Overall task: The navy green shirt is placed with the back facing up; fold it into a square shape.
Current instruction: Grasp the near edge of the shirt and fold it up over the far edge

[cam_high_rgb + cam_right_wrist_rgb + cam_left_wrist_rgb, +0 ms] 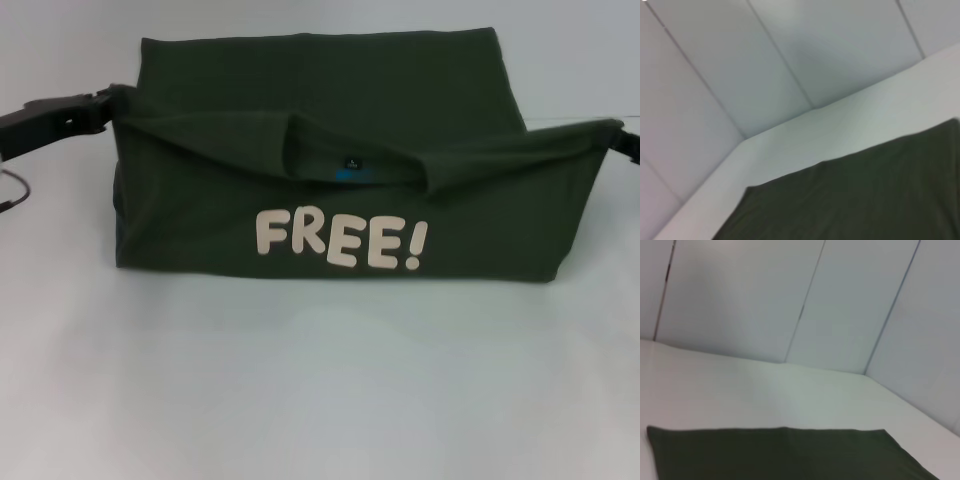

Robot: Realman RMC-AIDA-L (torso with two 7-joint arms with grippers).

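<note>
The navy green shirt (200, 210) is stretched between my two grippers, its near half lifted and being folded away from me. The pale "FREE!" lettering (340, 240) and the collar with its label (350, 165) face me. The far half lies flat on the white table (300, 380). My left gripper (108, 105) is shut on the shirt's left edge, and my right gripper (622, 135) grips the right edge at the frame's border. The wrist views show no fingers, only the flat dark cloth (780, 452) (865, 195).
A thin cable loop (12, 190) hangs under the left arm. Pale wall panels (805, 300) (765, 65) stand behind the table's far edge. Bare white tabletop lies in front of the shirt.
</note>
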